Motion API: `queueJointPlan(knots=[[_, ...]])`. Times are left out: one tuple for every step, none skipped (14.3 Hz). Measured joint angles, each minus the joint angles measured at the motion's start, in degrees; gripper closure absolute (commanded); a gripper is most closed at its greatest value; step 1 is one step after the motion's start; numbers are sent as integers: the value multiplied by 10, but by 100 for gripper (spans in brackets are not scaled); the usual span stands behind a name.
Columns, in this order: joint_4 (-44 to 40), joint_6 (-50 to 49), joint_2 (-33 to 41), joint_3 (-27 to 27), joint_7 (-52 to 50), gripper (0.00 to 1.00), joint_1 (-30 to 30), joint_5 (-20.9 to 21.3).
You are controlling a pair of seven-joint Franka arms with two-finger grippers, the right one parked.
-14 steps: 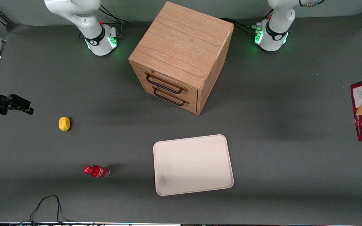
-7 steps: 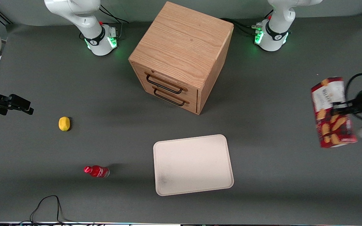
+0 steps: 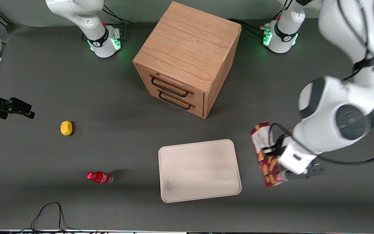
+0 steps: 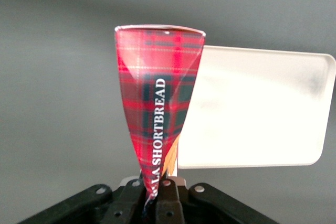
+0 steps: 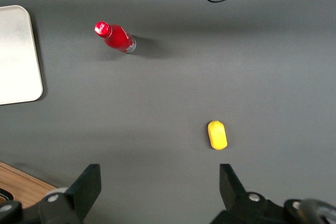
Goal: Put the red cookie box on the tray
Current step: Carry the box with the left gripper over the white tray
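red cookie box [image 3: 266, 152]: held off the table in the lower right of the front view, clamped by its edge and turned edge-on, so the wrist camera looks along its narrow tartan spine [image 4: 157, 114]. It is just beside the tray's short edge on the working arm's side, not yet over it.

long axis: in the front view the box runs up-and-down the frame, slightly tilted, roughly parallel to the tray's near short edge.

gripper [image 3: 276, 152]: the left arm's, in the lower right of the front view, with its fingers [image 4: 167, 195] closed tight on the box's upper edge; the box is pinched thin where they meet.

tray [image 3: 203, 191]: cream-white, lying flat at lower centre of the front view, nothing on it, a faint grey smudge near one corner. In the wrist view it [image 4: 273, 108] sits just beside the box's spine.

deciding relation: the tray lies sideways from the held box, toward the parked arm's end of the table. My judgement is that a short carry that way, then lowering and laying the box flat, would finish the task.

writing: the spine reads "SHORTBREAD" in white capitals, preceded by letters that look like "LA"; the rest is hidden at the fingers. The white label panel on the face is not readable.

other things: wooden two-drawer cabinet [image 3: 187, 58] at upper centre; small red bottle [image 3: 100, 177] and a yellow lemon-like object [image 3: 66, 128] toward the parked arm's end.
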State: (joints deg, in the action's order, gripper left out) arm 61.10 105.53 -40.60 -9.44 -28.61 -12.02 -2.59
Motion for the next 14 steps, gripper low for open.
queueJointPlan(knots=[[-1,25,-25,-6,-11,100,-7,0],[-4,43,-48,-9,-19,100,-16,0],[-9,54,-68,-9,-24,100,-27,0],[-17,58,-85,-9,-28,100,-37,0],[-24,60,-98,-9,-30,100,-44,0],[-30,61,-108,-9,-31,100,-48,0],[-33,61,-114,-9,-31,100,-49,0],[-33,65,-117,-8,-31,100,-48,0],[-33,69,-121,-8,-31,100,-48,0],[-33,75,-126,-7,-31,100,-48,0],[-34,83,-131,-6,-31,100,-48,0],[-33,95,-138,-5,-31,100,-48,0],[-33,107,-145,-5,-31,100,-48,0],[-34,117,-152,-5,-31,100,-47,0]])
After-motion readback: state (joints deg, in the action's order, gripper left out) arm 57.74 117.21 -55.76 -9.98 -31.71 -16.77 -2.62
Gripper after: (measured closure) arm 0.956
